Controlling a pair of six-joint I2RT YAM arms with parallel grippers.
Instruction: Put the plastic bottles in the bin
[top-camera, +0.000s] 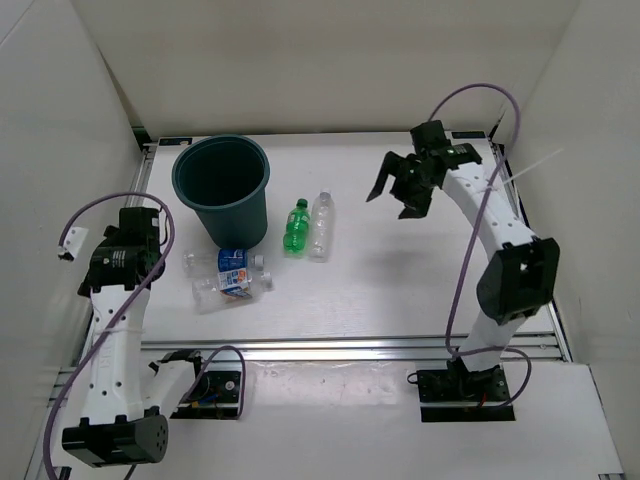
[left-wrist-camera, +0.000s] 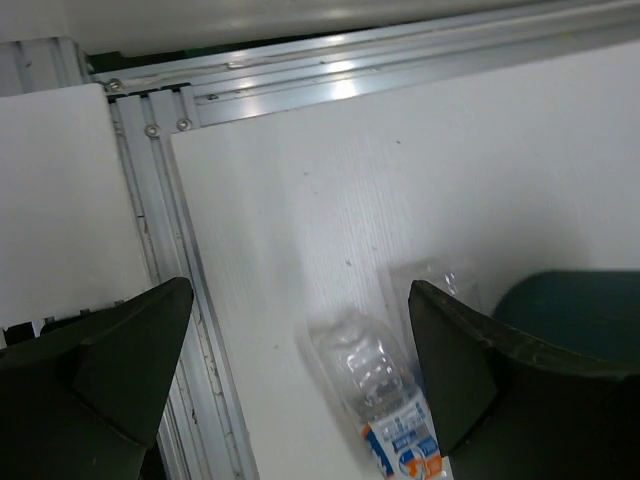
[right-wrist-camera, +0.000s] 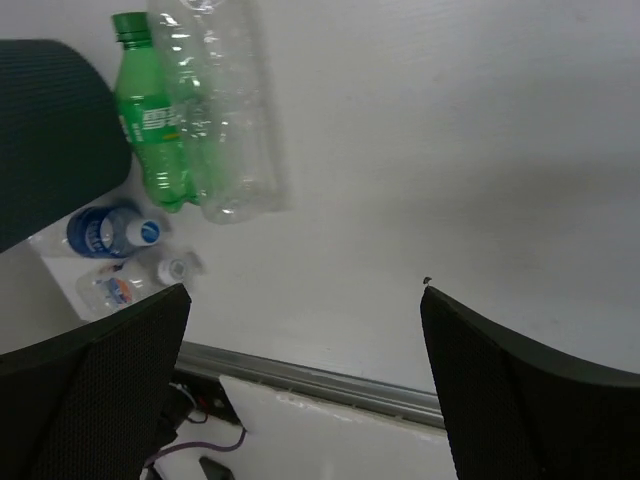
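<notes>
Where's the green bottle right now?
Top external view: the green bottle lies left of centre, just right of the bin, with a clear bottle close alongside on its right.

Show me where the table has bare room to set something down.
Free: the wide patch between the clear bottle and the right arm, and the near strip along the rail. Crowded: around the bin, where bottles cluster.

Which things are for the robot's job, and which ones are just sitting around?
For the job:
green bottle
clear bottle
labelled bottle beside the bin
bottle nearest the arms
bin

Just there:
purple cable
metal rail
</notes>
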